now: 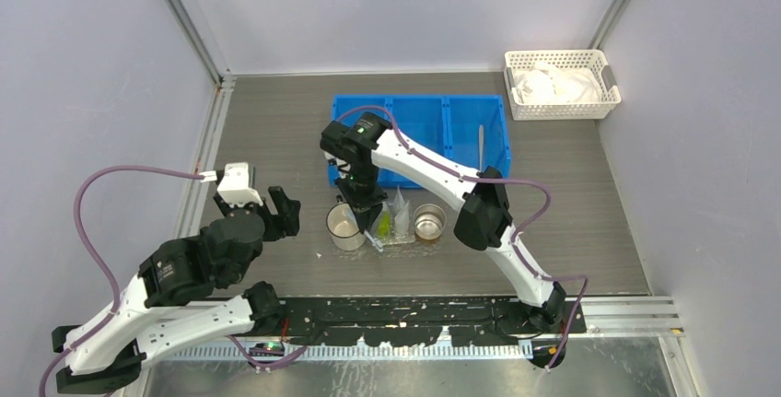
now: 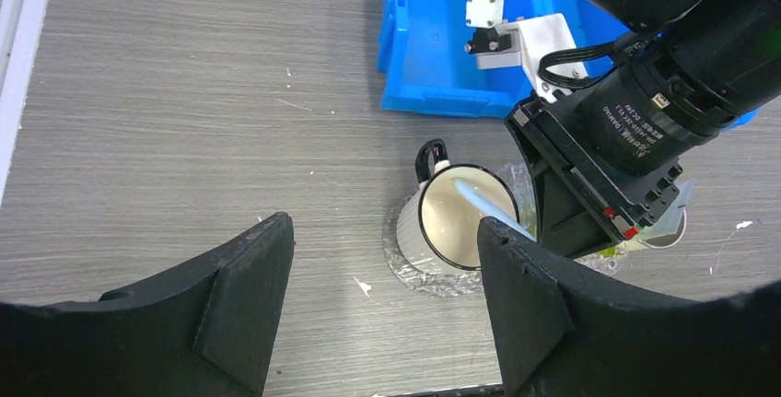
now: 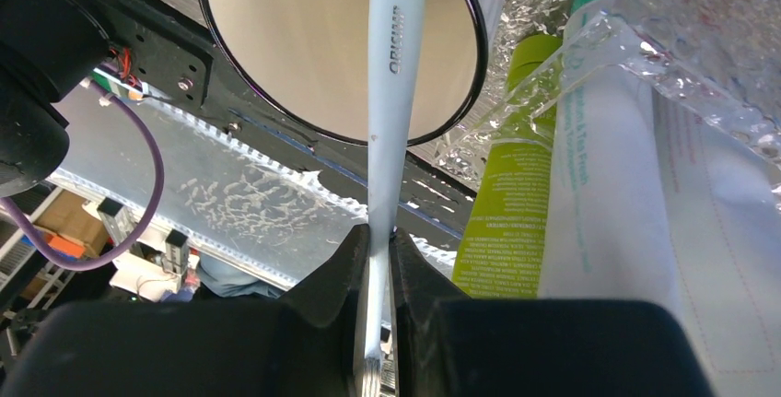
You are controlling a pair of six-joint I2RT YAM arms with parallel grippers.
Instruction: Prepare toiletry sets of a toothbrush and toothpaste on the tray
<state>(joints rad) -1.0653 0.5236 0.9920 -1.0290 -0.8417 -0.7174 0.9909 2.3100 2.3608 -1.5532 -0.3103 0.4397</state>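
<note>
My right gripper is shut on a pale toothbrush whose far end reaches into the white mug. From above, that gripper hangs over the mug, which stands at the left end of the clear tray. Toothpaste tubes stand upright in clear plastic on the tray beside it; the right wrist view shows a green tube and a white tube in plastic. My left gripper is open and empty, left of the mug and apart from it.
A steel cup stands at the tray's right end. Behind the tray lies a blue three-compartment bin with a slim pale stick in its right compartment. A white lattice basket holding white packets sits at the back right.
</note>
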